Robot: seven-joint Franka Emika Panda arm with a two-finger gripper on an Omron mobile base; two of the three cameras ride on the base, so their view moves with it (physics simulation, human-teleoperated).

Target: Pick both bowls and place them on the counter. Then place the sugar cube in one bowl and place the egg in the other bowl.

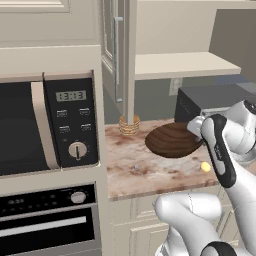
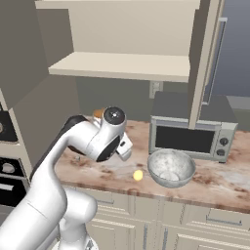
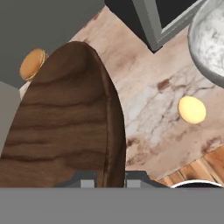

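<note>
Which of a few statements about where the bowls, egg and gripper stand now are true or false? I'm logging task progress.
1. The grey bowl sits on the counter. True.
2. The egg lies inside the grey bowl. False: it lies on the counter beside it.
3. The gripper holds the wooden bowl by its rim. True.
4. The jaws are wide open, holding nothing. False: they close on the wooden bowl's rim.

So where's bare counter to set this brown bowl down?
The gripper holds the brown bowl over the counter. Bare slab lies in front of the stacked tan rings, left of the egg. It is crowded rightward: grey bowl, toaster oven.
</note>
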